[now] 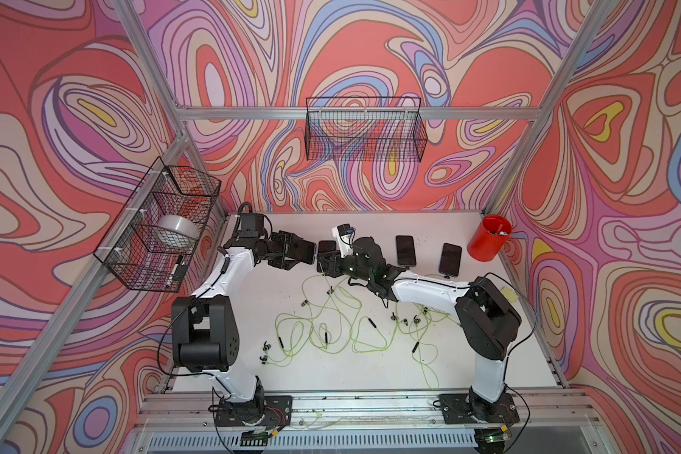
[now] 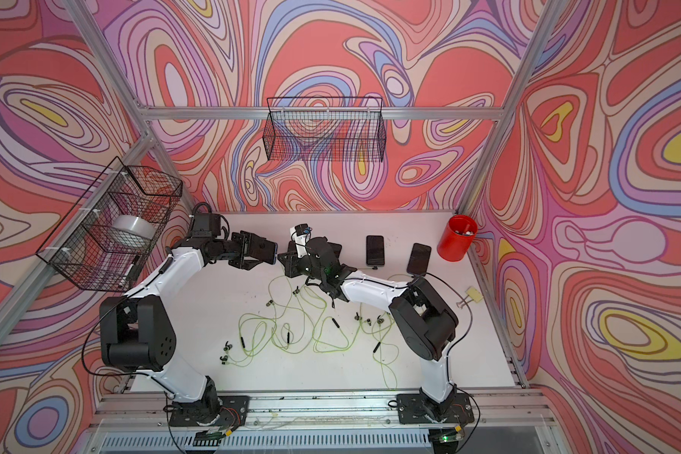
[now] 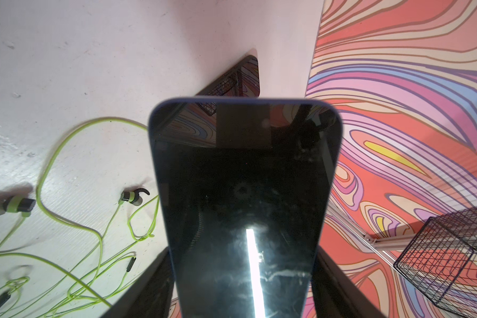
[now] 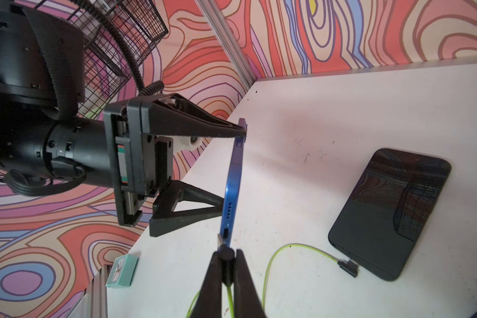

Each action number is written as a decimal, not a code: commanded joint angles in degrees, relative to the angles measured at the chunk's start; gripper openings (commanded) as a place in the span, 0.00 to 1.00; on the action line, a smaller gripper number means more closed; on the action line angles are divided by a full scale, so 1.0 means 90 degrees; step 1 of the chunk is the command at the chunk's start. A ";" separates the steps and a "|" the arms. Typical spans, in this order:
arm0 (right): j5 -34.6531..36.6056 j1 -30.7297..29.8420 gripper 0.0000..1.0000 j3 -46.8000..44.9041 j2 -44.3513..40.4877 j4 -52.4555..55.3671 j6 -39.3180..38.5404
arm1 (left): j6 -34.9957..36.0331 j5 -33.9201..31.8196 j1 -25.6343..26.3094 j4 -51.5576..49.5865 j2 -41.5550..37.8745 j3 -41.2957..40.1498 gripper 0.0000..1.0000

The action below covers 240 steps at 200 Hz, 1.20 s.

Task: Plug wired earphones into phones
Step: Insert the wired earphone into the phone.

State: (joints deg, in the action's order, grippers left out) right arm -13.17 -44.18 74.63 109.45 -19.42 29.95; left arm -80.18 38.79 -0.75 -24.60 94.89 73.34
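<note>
My left gripper [image 1: 300, 253] is shut on a blue-edged phone [image 3: 243, 192], its fingers [image 3: 149, 291] clamping the two long sides and holding it above the table. My right gripper [image 4: 226, 254] is shut on the dark plug [image 4: 222, 243] of a yellow-green earphone cable. The plug's metal tip touches the held phone's bottom edge [image 4: 229, 217], right beside the port slot. More phones [image 1: 405, 250] [image 1: 450, 258] lie flat at the back. One phone [image 4: 388, 214] has a plug [image 4: 348, 266] at its end. Tangled earphones [image 1: 331, 326] cover the table's middle.
A red cup [image 1: 489, 238] stands at the back right. Wire baskets hang on the back wall [image 1: 364, 129] and the left frame [image 1: 158, 224]. A small teal box [image 4: 121, 271] lies near the table's edge, and a yellow pad [image 1: 508, 295] lies by my right arm.
</note>
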 commanded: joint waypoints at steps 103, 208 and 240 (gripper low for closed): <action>0.0178 -0.0013 0.00 0.0299 0.0290 0.0202 -0.0038 | -0.0183 0.0187 -0.0014 0.0394 -0.0484 -0.0224 0.00; 0.0282 -0.0010 0.00 0.0554 0.0474 0.0300 0.0176 | -0.0453 0.0241 0.0084 0.0663 -0.0609 -0.0492 0.00; 0.0264 -0.0012 0.00 0.0746 0.0522 0.0575 0.0039 | -0.0417 0.0319 0.0103 0.0630 -0.0580 -0.0452 0.00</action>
State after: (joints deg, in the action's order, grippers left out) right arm -11.68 -44.16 78.76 112.40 -16.32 31.16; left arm -83.15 36.53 -1.17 -19.84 92.20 69.21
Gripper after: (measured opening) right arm 0.084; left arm 0.728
